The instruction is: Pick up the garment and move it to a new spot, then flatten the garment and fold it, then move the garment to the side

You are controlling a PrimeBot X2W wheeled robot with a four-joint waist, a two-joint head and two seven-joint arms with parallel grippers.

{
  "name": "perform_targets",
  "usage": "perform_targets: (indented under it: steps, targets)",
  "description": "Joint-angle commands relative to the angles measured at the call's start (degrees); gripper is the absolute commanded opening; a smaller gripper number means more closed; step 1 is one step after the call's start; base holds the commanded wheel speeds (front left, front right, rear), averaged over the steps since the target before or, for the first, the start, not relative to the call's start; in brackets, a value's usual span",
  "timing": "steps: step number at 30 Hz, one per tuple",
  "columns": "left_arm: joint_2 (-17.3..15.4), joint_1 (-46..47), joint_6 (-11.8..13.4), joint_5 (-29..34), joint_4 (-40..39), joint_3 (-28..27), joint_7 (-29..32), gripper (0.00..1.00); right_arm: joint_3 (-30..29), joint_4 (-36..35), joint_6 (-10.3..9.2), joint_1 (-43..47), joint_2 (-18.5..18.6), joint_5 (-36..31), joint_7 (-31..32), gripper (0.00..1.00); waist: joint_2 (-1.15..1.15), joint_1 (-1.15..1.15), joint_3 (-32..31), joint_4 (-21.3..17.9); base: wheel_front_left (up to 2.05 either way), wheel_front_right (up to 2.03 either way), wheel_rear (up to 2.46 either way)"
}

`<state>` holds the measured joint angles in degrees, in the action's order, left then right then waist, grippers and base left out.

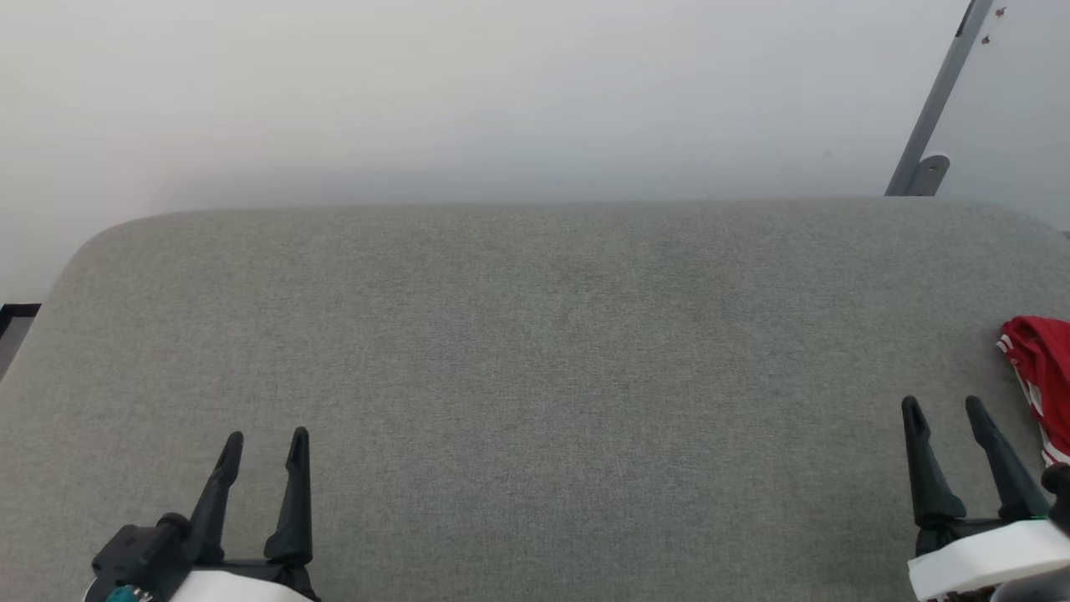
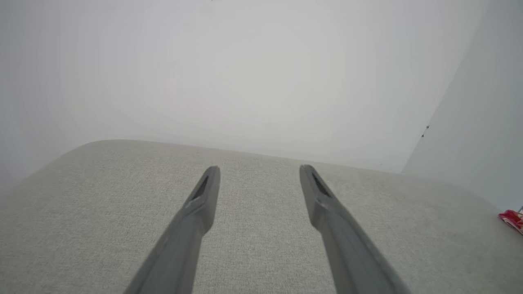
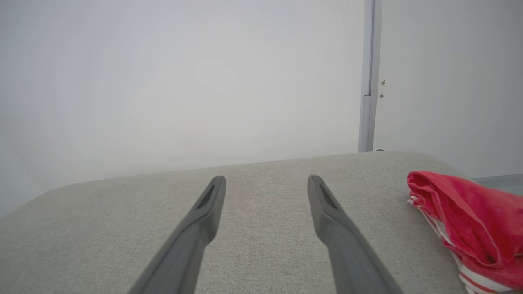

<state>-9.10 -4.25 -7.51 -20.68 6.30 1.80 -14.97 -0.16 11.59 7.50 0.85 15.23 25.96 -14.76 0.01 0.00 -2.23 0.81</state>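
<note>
The garment (image 1: 1043,376) is a bunched red shirt with red-and-white striped trim, lying at the far right edge of the grey padded surface (image 1: 535,351). In the right wrist view the garment (image 3: 470,228) lies to the right of my fingers, apart from them. A small red corner of the garment (image 2: 512,219) shows at the right edge of the left wrist view. My right gripper (image 1: 945,408) stands open just left of the garment, nothing between its fingers. My left gripper (image 1: 266,441) is open at the lower left, far from the garment.
A pale wall rises behind the grey surface. A grey metal post (image 1: 936,100) with a bracket leans at the back right; the same post (image 3: 369,77) appears in the right wrist view. The surface's rounded far corners curve away at left and right.
</note>
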Motion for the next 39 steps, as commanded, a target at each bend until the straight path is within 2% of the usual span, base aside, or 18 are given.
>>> perform_targets:
  steps: [1,13,39]
  targets:
    - [-0.2,-0.9,0.0,0.2,-0.8,-0.5,-0.3,1.0,-0.5,-1.1,-0.04,1.0,-0.3,-0.3,0.3,1.0,-0.01,0.0,0.0,-0.2,0.0,0.0,0.0]
    - [0.7,-2.9,0.0,1.4,-4.9,-1.6,-0.3,1.0,-3.6,-6.9,-0.04,4.9,-1.6,-1.1,3.1,1.0,-0.01,0.0,0.1,-0.3,0.0,0.0,0.0]
    - [1.1,-3.3,0.0,1.2,-5.8,-0.9,-0.3,1.0,-4.9,-9.0,-0.04,6.4,-3.0,-0.7,4.0,1.0,-0.01,0.0,0.5,-0.1,0.0,0.0,0.0]
